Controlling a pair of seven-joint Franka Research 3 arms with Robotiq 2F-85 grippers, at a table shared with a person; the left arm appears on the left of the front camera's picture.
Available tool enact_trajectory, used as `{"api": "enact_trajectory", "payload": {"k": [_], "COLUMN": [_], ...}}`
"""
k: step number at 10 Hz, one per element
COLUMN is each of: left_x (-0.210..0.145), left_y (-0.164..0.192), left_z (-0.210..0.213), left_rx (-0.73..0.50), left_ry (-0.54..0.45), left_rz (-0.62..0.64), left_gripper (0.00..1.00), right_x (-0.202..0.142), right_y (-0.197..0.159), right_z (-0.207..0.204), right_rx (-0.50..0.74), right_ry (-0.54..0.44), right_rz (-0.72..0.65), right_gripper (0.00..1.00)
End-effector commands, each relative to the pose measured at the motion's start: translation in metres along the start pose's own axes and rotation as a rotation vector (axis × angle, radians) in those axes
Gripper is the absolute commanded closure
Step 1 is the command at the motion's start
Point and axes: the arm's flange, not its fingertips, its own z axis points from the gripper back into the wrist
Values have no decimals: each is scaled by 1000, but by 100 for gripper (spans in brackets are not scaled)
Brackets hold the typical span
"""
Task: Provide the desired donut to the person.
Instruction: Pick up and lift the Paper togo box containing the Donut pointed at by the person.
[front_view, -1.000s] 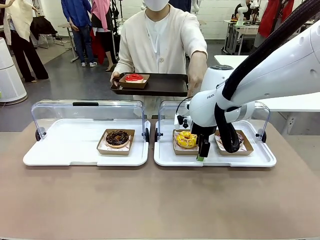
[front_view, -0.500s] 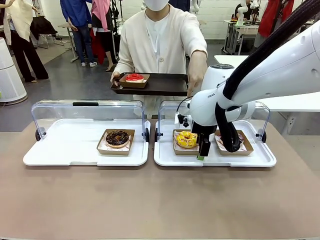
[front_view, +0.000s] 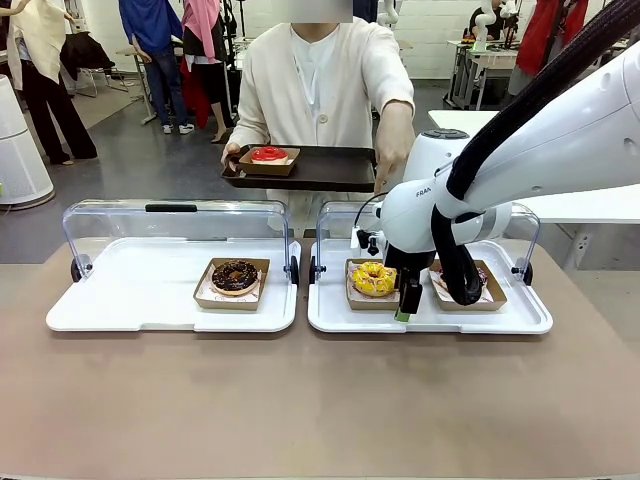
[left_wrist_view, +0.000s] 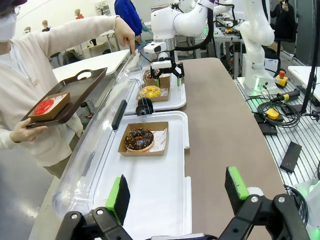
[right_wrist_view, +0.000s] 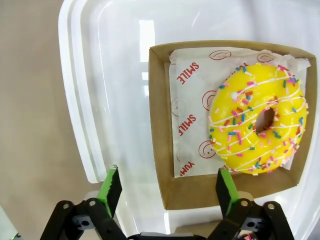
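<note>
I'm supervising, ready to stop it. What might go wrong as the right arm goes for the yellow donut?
The right gripper, open, straddles a corner of the cardboard tray; thin card could buckle and tip the yellow donut. One pad is near the icing and may smear it. The raised clear lid stands between it and the person and could be hit.

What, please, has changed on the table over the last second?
Almost nothing: the right gripper has only nudged slightly, hovering open at the cardboard tray of the yellow donut; nothing was grasped or released. The person still holds the brown tray with the red donut; the chocolate donut is unmoved.
</note>
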Motion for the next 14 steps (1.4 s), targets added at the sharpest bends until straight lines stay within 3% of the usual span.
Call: {"api": "enact_trajectory", "payload": {"k": [1,2,3,4,12,14], "left_x": [1,1,1,1,1,1], "left_y": [-2,-2,-2,-2,-2,-2], "left_z": [1,1,1,1,1,1], "left_rx": [3,3,3,3,3,3], "left_ry": [-1,-1,-1,-1,-1,-1], "left_rz": [-4,-4,-4,-4,-4,-4], "left_gripper": [0,0,0,0,0,0], "right_x": [-1,-1,-1,-1,-1,9], "right_y": [4,4,4,4,5,19], "right_z": [-5,-5,-6,-6,-4,13], "right_rx": [-6,-7,-7,-5,-2,-2], "right_ry": [40,40,39,38,37,36], "right_rz": [8,6,6,6,27,23], "right_gripper": [59,100,64,100,100,100]}}
